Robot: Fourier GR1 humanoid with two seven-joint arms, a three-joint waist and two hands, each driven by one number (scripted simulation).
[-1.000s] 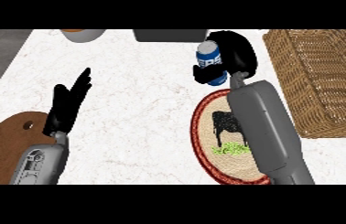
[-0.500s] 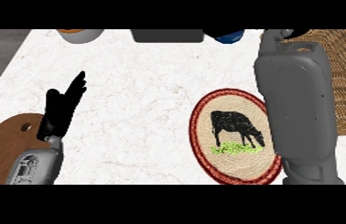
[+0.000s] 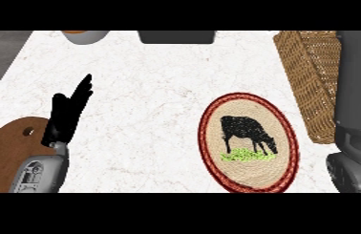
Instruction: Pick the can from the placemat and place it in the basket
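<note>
Wicker basket beside oval cow-print placemat; no can visible.

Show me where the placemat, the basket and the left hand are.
placemat [image 3: 248, 141]: head view, on the cow picture at its middle.
basket [image 3: 310, 80]: head view, on its woven side wall.
left hand [image 3: 67, 116]: head view, on the black palm, fingers straight.

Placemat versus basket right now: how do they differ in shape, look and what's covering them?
The placemat is a flat oval with a red rim and a black cow picture; the basket is a raised, brown wicker container with straight sides. The placemat shows whole and bare, with no can on it; the basket is partly hidden by the right forearm and cut by the view's edge. Both are woven and sit on the counter.
</note>
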